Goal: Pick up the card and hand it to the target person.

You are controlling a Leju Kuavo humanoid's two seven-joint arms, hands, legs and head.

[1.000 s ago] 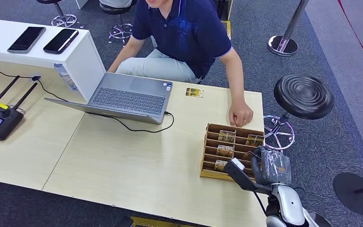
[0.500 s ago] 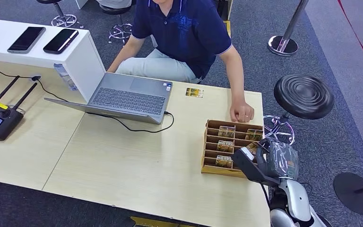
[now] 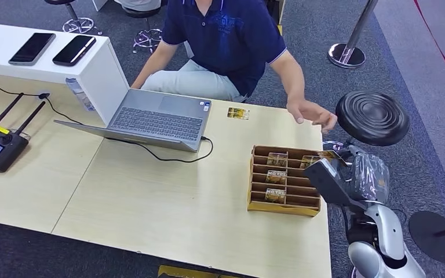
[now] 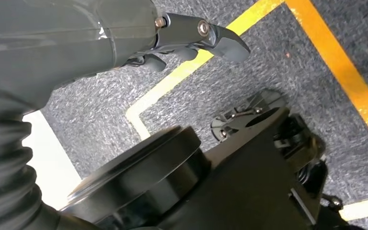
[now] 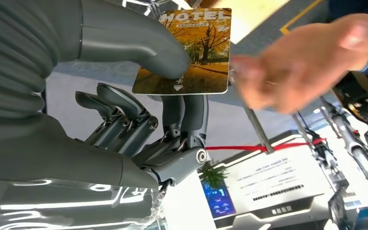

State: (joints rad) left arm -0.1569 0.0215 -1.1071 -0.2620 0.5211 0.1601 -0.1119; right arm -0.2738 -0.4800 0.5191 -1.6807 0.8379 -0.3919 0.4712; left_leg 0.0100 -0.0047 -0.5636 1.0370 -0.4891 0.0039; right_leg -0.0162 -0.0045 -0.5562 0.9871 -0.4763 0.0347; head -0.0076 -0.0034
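Beside the person's hand (image 5: pixel 311 62), right robot hand (image 5: pixel 139 115) pinching the card (image 5: pixel 189 50).

Grey carpet (image 3: pixel 417 69), pale wooden table (image 3: pixel 150 197)

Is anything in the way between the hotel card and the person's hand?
Nothing visible. The right hand pinches the card, and the person's hand is right beside its edge with open space between them.

**Autumn gold on the card**

The hotel card (image 5: pixel 188 50) glows yellow and orange — white lettering on top. Grey thumb (image 5: pixel 139 40) over it; person's shirt (image 3: pixel 229 35) navy, card rack (image 3: pixel 283 184) tan, laptop (image 3: pixel 150 119) silver — stool (image 3: pixel 372 117) black.
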